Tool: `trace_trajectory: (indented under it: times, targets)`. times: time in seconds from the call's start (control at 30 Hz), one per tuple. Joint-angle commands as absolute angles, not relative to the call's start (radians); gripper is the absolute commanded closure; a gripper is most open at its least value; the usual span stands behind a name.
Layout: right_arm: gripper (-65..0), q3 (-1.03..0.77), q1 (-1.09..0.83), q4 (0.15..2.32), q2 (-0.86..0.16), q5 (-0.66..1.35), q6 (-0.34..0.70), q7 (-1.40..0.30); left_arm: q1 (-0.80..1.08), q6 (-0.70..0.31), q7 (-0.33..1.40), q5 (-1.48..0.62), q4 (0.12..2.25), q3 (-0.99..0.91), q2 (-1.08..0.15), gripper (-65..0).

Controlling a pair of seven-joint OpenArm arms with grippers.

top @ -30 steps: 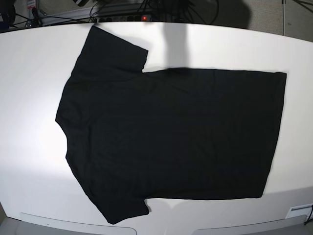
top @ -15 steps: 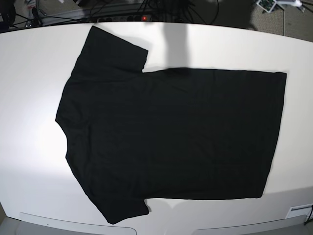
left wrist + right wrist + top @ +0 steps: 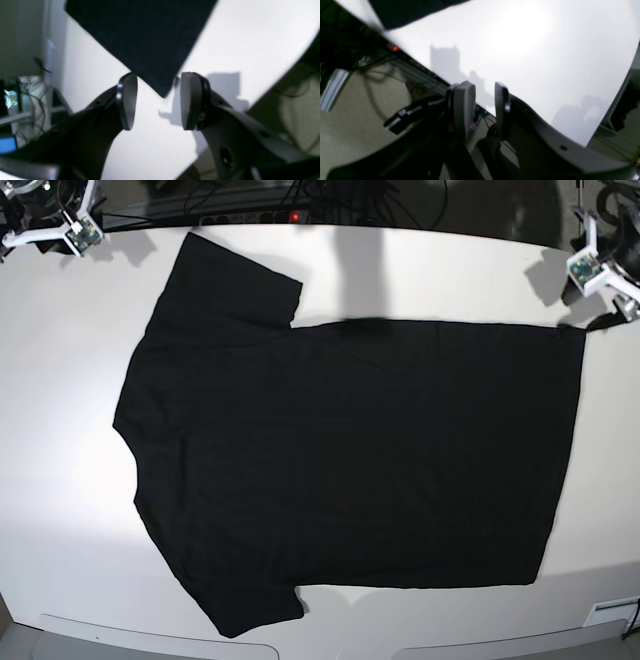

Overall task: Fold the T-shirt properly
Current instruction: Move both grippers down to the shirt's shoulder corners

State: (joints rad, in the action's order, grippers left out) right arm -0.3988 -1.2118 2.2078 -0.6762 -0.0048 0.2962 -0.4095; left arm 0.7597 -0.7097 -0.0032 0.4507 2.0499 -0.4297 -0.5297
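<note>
The black T-shirt (image 3: 350, 450) lies spread flat on the white table (image 3: 60, 430), plain side up, sleeves to the left and hem to the right. In the left wrist view my left gripper (image 3: 158, 100) is open and hovers over the T-shirt (image 3: 140, 37), whose hem corner shows between the fingers without touching them. The left arm (image 3: 605, 270) is at the far right corner of the base view. My right gripper (image 3: 483, 110) is open and empty near the table's far edge, with a sleeve of the T-shirt (image 3: 407, 10) ahead of it. The right arm (image 3: 50, 220) is at the far left corner.
A power strip with a red light (image 3: 294, 217) and cables run behind the table's far edge. The same red light (image 3: 395, 48) shows in the right wrist view. Pale flat panels (image 3: 160, 640) line the front edge. Beige floor lies beyond the table.
Both arms have come into the base view at the far corners, the left one close to the hem corner. The T-shirt has not moved.
</note>
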Motion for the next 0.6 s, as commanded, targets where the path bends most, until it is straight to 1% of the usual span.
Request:
trace_trajectory:
  times: [0.0,0.1,0.17,0.27,0.4,0.57]
  targets:
    - [-18.0,-0.407,-1.213,2.224,-0.682,-0.006,0.281,-0.397,0.754,-0.698,-0.036,0.445,2.035,-0.436,-0.558,-27.3]
    - [-18.0,-0.407,-1.184,2.224,-0.682,0.004,0.281,-0.396,0.702,-0.698,-0.077,0.469,1.944,-0.396,-0.614,-27.3]
    - [-18.0,-0.406,-1.162,2.224,-0.682,0.007,0.281,-0.395,0.654,-0.698,-0.076,0.536,1.875,-0.313,-0.656,-27.3]
    - [-18.0,-0.406,-1.132,2.224,-0.681,0.007,0.281,-0.392,0.564,-0.698,-0.074,0.581,1.766,-0.172,-0.701,-27.3]
    - [-18.0,-0.406,-1.111,2.224,-0.681,0.007,0.280,-0.393,0.430,-0.698,-0.005,0.595,1.625,-0.047,-0.704,-27.3]
    - [-18.0,-0.406,-1.111,2.224,-0.681,0.007,0.280,-0.390,0.309,-0.698,0.012,0.595,1.487,0.038,-0.704,-27.3]
